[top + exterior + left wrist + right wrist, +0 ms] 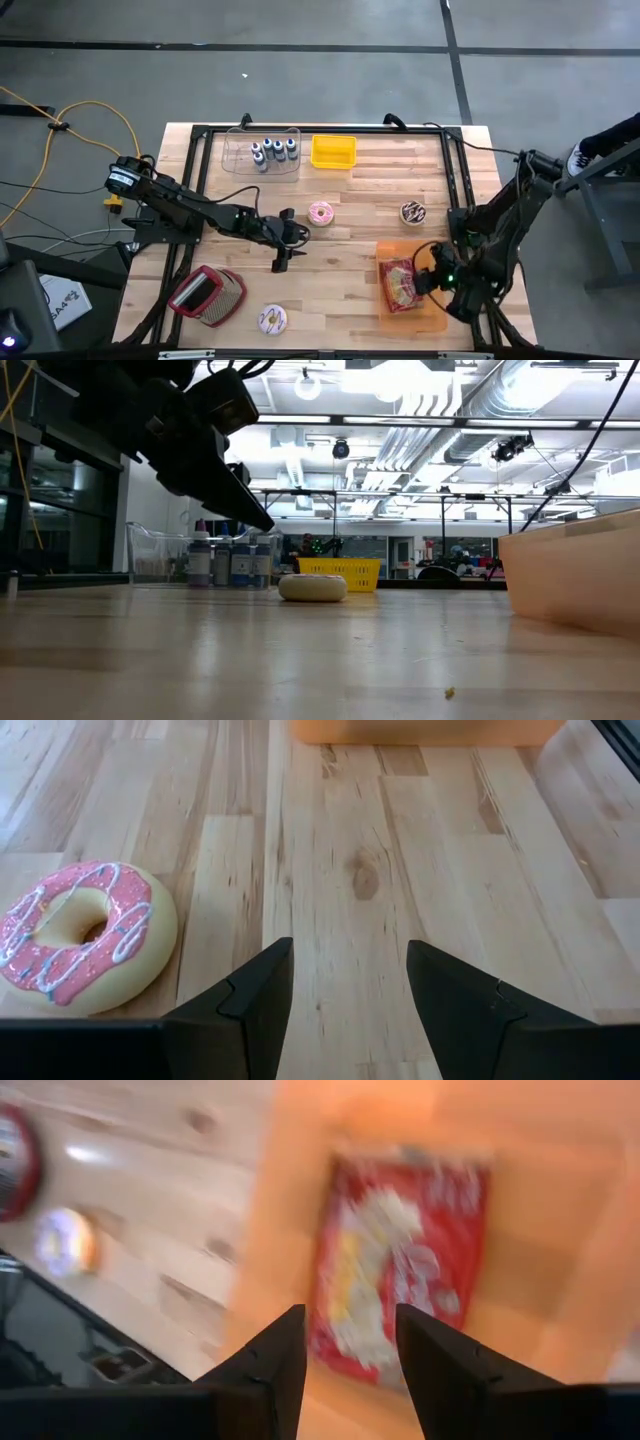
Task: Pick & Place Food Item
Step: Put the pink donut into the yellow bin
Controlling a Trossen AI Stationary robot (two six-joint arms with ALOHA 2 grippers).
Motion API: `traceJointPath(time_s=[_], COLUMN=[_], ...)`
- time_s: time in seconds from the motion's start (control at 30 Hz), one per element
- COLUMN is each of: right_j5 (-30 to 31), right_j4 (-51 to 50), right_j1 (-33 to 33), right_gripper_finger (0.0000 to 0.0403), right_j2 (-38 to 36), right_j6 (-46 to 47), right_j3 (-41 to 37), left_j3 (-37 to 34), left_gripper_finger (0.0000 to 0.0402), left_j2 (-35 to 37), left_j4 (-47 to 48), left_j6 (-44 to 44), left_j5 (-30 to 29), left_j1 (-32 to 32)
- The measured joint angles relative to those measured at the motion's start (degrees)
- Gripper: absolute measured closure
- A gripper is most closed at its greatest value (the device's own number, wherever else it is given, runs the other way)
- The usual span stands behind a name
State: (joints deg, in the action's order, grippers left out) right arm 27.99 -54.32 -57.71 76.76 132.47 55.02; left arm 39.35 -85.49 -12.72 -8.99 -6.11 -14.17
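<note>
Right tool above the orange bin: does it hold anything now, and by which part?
Nothing is held. The right tool is open and empty above the orange bin; the red packet lies inside it, apart from the fingers.

Three donuts – three bins – one red snack packet, several small bottles.

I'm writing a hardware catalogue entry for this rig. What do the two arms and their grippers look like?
Both arms are dark, near black, built of jointed segments with cables running along them. The left arm carries a white label near its base. The left gripper ends in two dark, flat, wedge-shaped fingers. The right gripper has the same dark tapered fingers, with a small lit spot on the wrist behind it.
</note>
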Motion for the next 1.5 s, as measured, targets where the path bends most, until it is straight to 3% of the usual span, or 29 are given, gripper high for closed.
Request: traceJointPath(time_s=[0.2,0.53,0.87,0.97,1.2,1.5], right_j5=[2.60,1.57,-3.06,-3.02,-5.95,-13.28], right_j4=[-0.84,3.33,19.50,21.98,28.63,47.40], right_j1=[7.00,22.24,35.39,38.39,44.75,52.32], right_gripper_finger=[0.0262,0.0262,0.0262,0.0262,0.0262,0.0262], right_j2=[-4.78,-5.08,-5.06,-4.08,3.66,17.69], right_j6=[-16.55,-51.13,-92.18,-102.69,-115.83,-128.78], right_j3=[0.00,0.00,0.00,0.02,-0.04,-0.06], left_j3=[0.00,0.00,0.00,0.00,0.00,-0.02], left_gripper_finger=[0.0213,0.0213,0.0213,0.0213,0.0213,0.0213], left_j2=[1.20,6.38,7.34,7.92,13.94,20.53], left_j4=[-0.78,-1.17,-1.07,-0.44,7.54,17.82], left_j6=[1.68,1.75,1.62,0.63,0.52,0.10], left_j5=[-0.06,-0.16,-0.36,-2.77,-6.26,-7.74], left_j1=[0.32,1.05,1.05,1.05,1.42,2.10])
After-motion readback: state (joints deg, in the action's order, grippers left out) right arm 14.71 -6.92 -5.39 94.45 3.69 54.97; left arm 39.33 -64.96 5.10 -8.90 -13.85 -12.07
